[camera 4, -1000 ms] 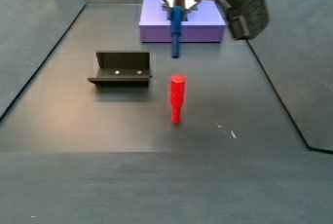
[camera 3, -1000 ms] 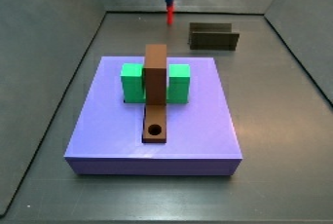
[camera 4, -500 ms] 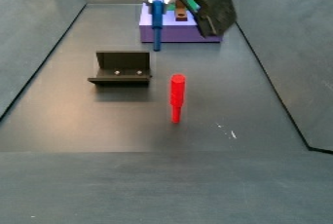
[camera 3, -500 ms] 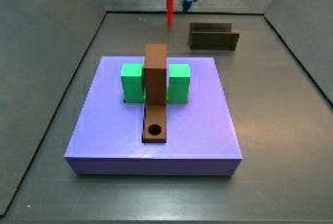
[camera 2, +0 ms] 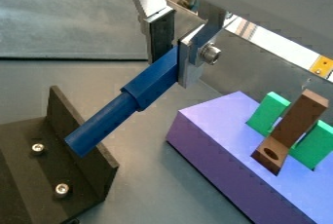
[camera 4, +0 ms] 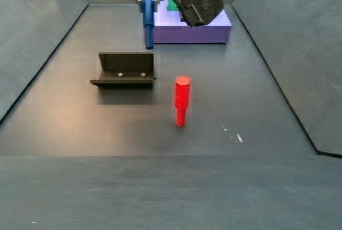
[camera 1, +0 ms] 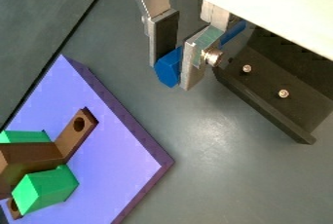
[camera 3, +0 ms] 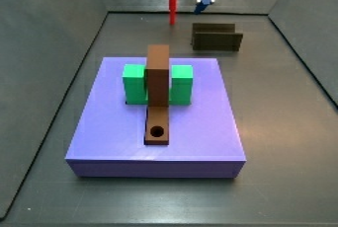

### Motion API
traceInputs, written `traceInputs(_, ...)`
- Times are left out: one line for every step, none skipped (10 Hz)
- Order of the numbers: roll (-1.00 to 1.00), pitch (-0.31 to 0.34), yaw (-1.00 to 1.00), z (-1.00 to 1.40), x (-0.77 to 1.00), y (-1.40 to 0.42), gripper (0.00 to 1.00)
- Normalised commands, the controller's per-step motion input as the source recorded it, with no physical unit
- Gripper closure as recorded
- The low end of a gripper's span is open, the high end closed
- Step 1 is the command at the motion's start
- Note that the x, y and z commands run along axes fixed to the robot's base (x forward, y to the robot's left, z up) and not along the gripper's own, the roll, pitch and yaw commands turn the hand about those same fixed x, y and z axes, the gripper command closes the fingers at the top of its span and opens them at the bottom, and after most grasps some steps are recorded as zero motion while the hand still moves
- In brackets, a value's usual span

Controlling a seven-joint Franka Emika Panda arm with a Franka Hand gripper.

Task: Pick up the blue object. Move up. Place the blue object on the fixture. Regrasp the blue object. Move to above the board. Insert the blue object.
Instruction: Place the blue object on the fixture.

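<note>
Jaws: closed tight on the upper end of the slim blue cylindrical peg (camera 2: 128,112).
Gripper (camera 2: 178,45): raised in the air, above the dark open-topped fixture (camera 1: 276,93).
Peg: hangs down between the silver fingers (camera 1: 196,60), its lower end above the fixture.
Lavender-purple board (camera 3: 158,122): well apart.

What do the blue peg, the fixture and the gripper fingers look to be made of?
Blue object, held in the gripper above the fixture: probably plastic or a rendered solid, uniform matte blue, no glints. Fixture: dark, matte, metal-like, with two pale screw heads on its face. Fingers: flat plates with a brushed silver sheen, likely metal.
</note>
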Motion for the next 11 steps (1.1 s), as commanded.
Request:
traceInputs(-0.08, -0.054, 0.00, -0.06, 0.00, 0.00, 1.00)
traceInputs(0.00, -0.009, 0.00, -0.04, 0.00, -0.13, 1.00)
traceInputs(0.00, 0.000, 0.00, -0.06, 0.50, 0.01, 1.00)
traceInputs(0.00, 0.000, -0.03, -0.13, 0.59, 0.12, 1.00)
traceInputs(0.01, 0.000, -0.08, -0.22, 0.53, 0.15, 1.00)
traceInputs(0.03, -0.014, -0.07, -0.29, 0.42, 0.17, 1.00)
traceInputs(0.00, -0.054, -0.06, -0.34, 0.39, 0.18, 1.00)
traceInputs(0.00, -0.063, -0.07, -0.33, 0.33, 0.17, 1.00)
traceInputs(0.00, 0.000, -0.11, -0.22, 0.19, 0.15, 1.00)
traceInputs(0.01, 0.000, -0.07, -0.16, 0.02, 0.17, 1.00)
traceInputs(0.00, 0.000, -0.07, -0.16, -0.03, 0.21, 1.00)
